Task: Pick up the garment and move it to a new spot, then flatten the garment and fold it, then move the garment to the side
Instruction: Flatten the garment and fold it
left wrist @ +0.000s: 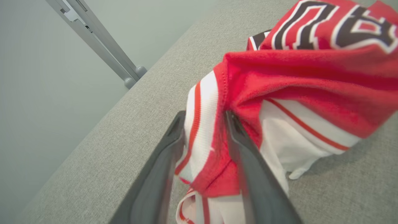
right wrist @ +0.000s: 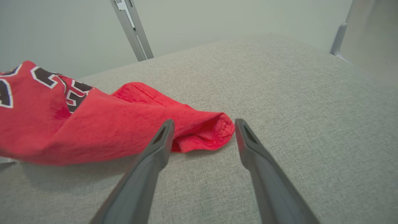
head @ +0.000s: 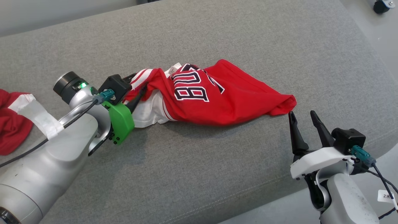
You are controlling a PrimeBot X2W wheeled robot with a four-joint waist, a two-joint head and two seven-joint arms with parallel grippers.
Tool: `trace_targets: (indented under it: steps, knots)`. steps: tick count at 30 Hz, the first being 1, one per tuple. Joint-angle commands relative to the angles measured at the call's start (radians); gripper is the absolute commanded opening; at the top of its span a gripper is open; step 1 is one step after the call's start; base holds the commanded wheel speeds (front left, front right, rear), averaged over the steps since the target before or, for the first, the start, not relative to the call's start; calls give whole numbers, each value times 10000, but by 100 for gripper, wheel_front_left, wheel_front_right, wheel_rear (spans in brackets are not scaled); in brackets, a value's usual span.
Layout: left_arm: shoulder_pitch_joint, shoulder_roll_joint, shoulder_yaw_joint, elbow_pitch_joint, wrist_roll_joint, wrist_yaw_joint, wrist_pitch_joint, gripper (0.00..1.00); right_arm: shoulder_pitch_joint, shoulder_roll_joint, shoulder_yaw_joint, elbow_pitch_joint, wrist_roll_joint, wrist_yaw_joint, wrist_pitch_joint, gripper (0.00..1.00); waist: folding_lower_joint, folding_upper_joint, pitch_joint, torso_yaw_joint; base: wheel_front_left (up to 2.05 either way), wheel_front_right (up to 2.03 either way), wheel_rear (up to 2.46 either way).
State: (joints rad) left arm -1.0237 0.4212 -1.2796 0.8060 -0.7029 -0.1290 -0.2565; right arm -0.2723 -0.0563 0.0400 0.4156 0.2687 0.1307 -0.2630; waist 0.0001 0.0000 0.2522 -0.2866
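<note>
While jersey (head: 217,96) lies bunched mid-cushion (head: 248,37), your left gripper (left wrist: 205,115) straddles its striped red-and-white end nearest cushion's left edge. Fingers (left wrist: 155,180) parted, fabric between them; cannot tell if pinched. Your right gripper (head: 302,113) spread wide, empty, near front-right edge, tips just beside jersey's red tail. Second red cloth (head: 12,124) at left edge.

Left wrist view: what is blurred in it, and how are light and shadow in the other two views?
Left wrist view: the dark fingers near the lens are soft, and the jersey lettering at the top is sharp. Head view: sharp, even light, a faint shadow on the gray cushion under the jersey. Right wrist view: no glare, the same even light.
</note>
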Motion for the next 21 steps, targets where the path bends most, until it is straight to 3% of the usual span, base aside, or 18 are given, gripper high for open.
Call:
trace_targets:
  steps: [1, 5, 10, 13, 18, 21]
  knots:
    - [105, -53, -7, 51, 34, -7, -34, 100, -40, 10, -22, 6, -16, 1, -43, 100, -1, 0, 35, -16, 0, 0, 0]
    - [85, -147, 395, 51, 159, -2, -100, 100, 0, 15, -96, 26, -84, 1, -44, 100, -1, 0, -67, 218, 0, 0, 0]
    - [960, -152, 1769, -978, 1165, 1042, -86, 100, 161, 0, -207, 44, -177, 1, -43, 100, -1, 0, -361, 624, 0, 0, 0]
    - [1767, -314, 2706, -1851, 1667, 1455, -87, 100, 278, -70, -280, 56, -225, 1, -44, 100, -1, 0, -575, 941, 0, 0, 0]
    - [3156, -755, 3944, -2842, 2359, 1633, -81, 100, 471, -185, -325, 84, -276, 1, -44, 100, -1, 0, -930, 1418, 0, 0, 0]
    - [3843, -1045, 4535, -3200, 2727, 1493, -80, 100, 552, -242, -329, 96, -325, 1, -43, 100, -1, 0, -1072, 1662, 0, 0, 0]
